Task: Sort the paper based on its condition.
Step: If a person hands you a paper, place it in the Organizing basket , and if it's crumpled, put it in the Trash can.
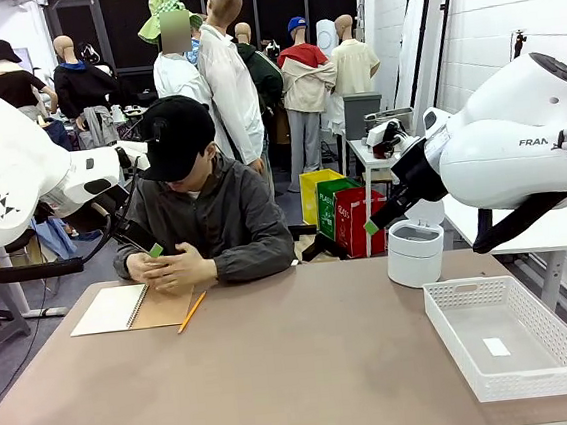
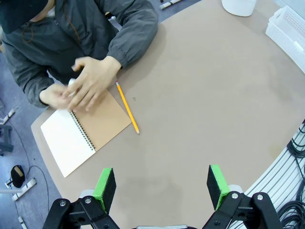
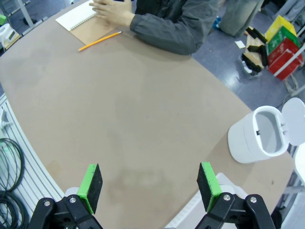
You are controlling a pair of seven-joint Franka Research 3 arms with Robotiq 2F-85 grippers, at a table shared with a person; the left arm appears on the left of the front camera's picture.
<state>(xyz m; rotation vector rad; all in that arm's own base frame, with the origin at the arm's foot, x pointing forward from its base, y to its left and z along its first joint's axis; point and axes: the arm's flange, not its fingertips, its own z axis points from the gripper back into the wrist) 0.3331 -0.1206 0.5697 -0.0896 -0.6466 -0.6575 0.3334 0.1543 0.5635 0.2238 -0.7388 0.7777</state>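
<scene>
My left gripper and right gripper gape empty; the person's hands crumple something white over the notebook at ten o'clock; I await the paper.

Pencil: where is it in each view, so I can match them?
Front view: pencil left of centre, right of the notebook.
Left wrist view: pencil centre-left, by the notebook's brown cover.
Right wrist view: pencil upper left.
Shared landmark: the notebook beside it.
</scene>
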